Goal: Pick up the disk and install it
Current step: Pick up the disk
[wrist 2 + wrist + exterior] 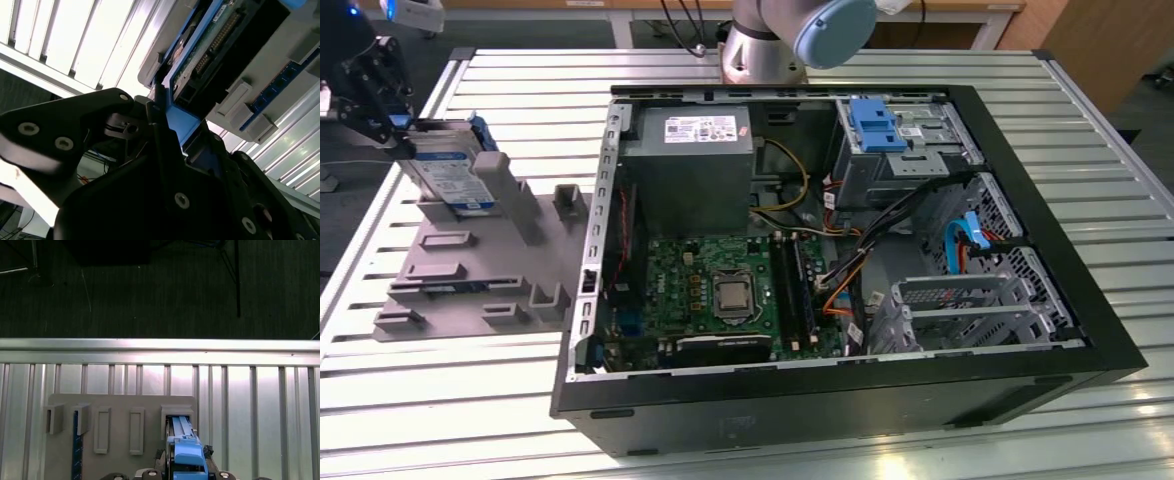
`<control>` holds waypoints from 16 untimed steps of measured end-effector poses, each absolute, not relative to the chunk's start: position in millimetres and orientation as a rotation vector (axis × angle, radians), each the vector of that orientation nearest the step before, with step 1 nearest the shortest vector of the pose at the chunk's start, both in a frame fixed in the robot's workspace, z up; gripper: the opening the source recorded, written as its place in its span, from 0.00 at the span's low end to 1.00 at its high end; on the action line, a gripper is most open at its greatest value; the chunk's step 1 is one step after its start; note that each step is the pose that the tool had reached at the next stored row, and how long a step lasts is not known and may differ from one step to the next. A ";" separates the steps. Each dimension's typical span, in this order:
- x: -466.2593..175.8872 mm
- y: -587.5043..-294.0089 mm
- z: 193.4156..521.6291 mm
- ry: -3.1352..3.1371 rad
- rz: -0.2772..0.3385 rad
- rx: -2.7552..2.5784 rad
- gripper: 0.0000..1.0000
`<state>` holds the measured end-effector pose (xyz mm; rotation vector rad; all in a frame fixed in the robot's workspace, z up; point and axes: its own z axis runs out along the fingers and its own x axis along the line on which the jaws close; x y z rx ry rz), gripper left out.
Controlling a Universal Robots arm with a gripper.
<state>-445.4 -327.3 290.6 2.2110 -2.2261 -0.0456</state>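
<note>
The disk (454, 175), silver with a white-and-blue label and a blue rail frame, stands tilted in a slot of the grey holder plate (467, 270) at the exterior view's left. My black gripper (398, 135) is at the disk's upper end. In the second wrist view the gripper (167, 120) has its black fingers (150, 112) closed on the blue rail, with the disk (220, 45) beyond them. In the first wrist view the blue-framed disk (186, 452) sits in a slot of the holder plate (120, 410).
An open computer case (1067, 335) lies right of the holder, with a grey power-supply box (687, 150), a green motherboard (720, 290), a blue bracket (881, 125) at the back bay and a metal drive cage (961, 300). The slatted table (480, 420) carries everything.
</note>
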 end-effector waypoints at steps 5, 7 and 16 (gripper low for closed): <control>-445.4 -327.3 290.4 -2.225 -0.043 2.210 0.37; -445.4 -327.3 290.3 -2.224 -0.042 2.210 0.37; -445.4 -327.8 290.3 -2.219 -0.030 2.205 0.37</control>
